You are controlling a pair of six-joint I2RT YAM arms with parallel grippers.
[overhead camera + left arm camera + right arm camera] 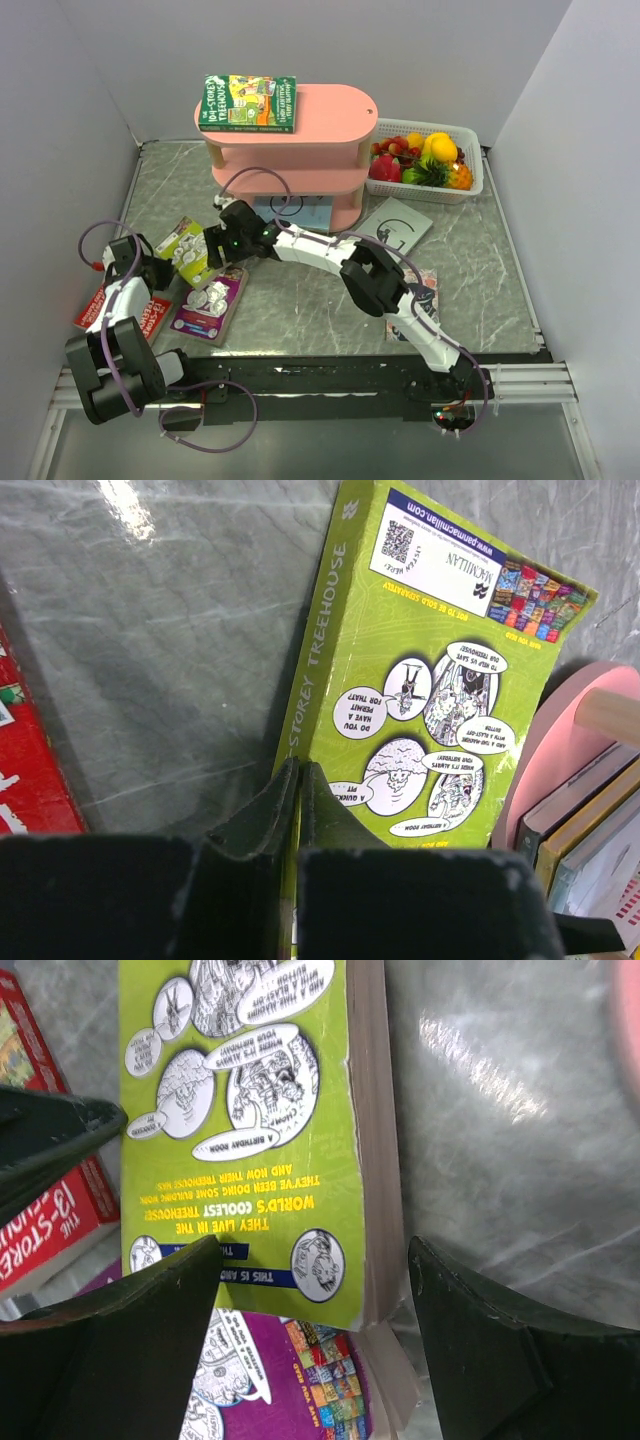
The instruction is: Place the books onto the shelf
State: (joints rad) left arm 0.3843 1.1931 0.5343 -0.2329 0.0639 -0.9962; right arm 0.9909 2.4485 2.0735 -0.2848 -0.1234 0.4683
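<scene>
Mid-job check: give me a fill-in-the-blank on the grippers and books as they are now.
The left gripper is shut and empty, against a book whose cover is ___. The right gripper stands ___, a finger on each side of that book. The green Treehouse book lies on the ___ board of the pink shelf. Missing: lime green; open; top.

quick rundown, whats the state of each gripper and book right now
left gripper, shut and empty, against the spine of the lime green book
right gripper, open, straddling the lime green book
lime green book, lying over the purple book
purple book, flat on the table, partly covered
green Treehouse book, flat on the top board of the shelf
grey-white book, flat on the table
red book, flat on the table
</scene>
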